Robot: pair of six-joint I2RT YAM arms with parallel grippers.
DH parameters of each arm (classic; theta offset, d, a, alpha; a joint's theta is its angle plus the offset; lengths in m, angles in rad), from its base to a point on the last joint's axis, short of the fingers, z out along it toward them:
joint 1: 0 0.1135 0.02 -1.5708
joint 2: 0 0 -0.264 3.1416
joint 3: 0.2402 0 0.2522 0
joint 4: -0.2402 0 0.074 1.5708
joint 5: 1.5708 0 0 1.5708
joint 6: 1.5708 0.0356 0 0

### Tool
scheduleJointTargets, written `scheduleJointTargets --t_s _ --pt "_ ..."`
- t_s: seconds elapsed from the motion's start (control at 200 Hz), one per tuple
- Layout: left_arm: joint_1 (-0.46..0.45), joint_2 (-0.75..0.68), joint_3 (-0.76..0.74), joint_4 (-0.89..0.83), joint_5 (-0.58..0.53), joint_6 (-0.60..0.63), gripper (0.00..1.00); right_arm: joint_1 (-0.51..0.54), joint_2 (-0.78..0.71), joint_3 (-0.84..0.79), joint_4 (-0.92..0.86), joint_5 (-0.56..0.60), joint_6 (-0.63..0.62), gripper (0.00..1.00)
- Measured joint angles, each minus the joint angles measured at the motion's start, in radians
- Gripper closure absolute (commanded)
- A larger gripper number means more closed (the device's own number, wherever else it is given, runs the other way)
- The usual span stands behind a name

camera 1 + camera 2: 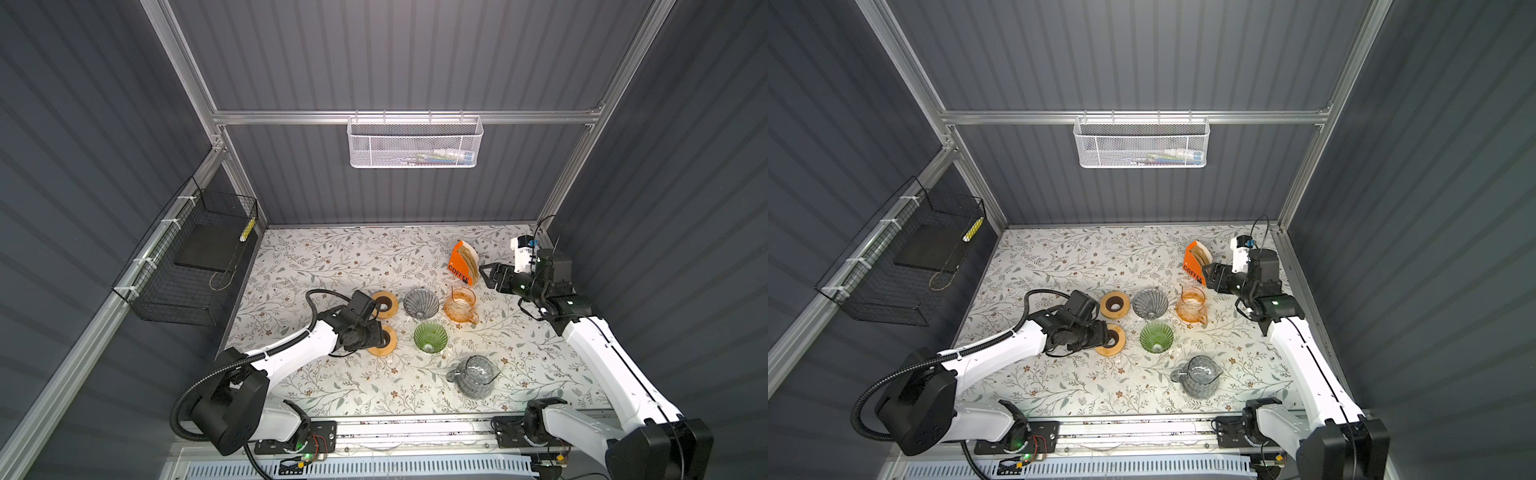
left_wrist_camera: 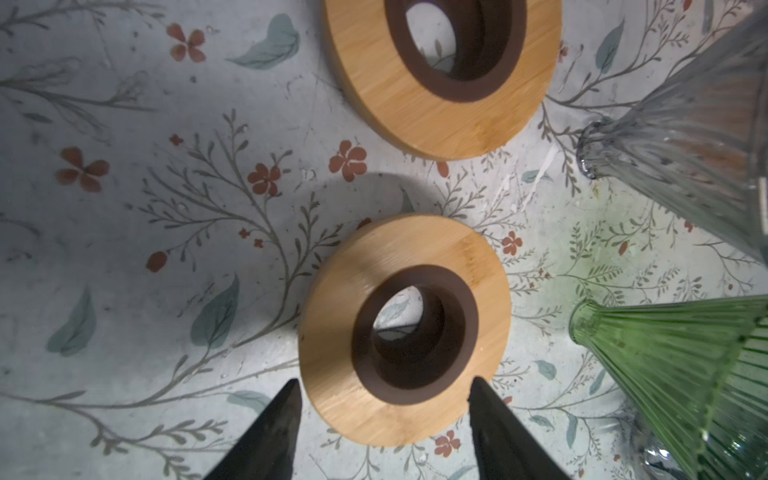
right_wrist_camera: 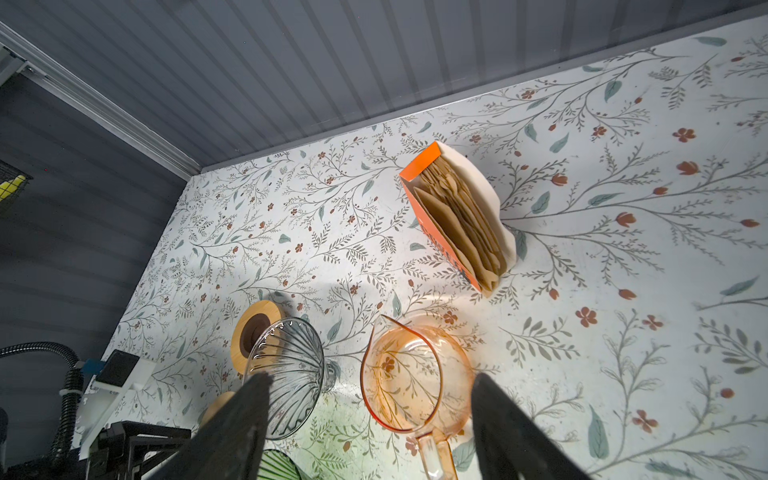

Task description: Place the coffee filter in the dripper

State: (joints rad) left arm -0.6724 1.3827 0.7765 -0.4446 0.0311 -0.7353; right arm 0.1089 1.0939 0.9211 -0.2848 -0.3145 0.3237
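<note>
1. "COFFEE", black capitals on the orange face of the filter box, back right of the worktop.
2. Printed items inside the white mesh basket: too small to read.

Two ribbed glass drippers are standing side by side, a grey dripper and a green dripper, and two wooden rings are lying flat next to them, a far ring and a near ring. Two glass pitchers are sitting nearby, an orange pitcher and a grey pitcher, while one orange filter holder is holding a stack of brown paper filters packed too tightly to count. Two baskets are hanging up, a white mesh basket and a black wire basket.
</note>
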Motion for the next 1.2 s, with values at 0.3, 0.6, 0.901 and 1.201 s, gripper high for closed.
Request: scheduleJointTargets --t_s 0.3,0.6,0.901,1.201 --pt "0.006 0.018 0.000 -0.027 -0.004 0.001 0.39 0.000 0.010 0.000 0.006 -0.019 0.001 0.24" --pt "0.006 0.053 0.001 -0.045 -0.005 0.000 0.41 0.000 0.010 0.000 0.008 -0.033 0.000 0.24" --pt "0.007 0.097 0.007 -0.025 -0.005 -0.002 0.44 0.000 0.009 -0.001 0.008 -0.034 0.001 0.24" --pt "0.007 0.142 0.025 -0.009 -0.005 -0.002 0.45 0.000 0.006 -0.035 0.018 -0.050 0.011 0.24"
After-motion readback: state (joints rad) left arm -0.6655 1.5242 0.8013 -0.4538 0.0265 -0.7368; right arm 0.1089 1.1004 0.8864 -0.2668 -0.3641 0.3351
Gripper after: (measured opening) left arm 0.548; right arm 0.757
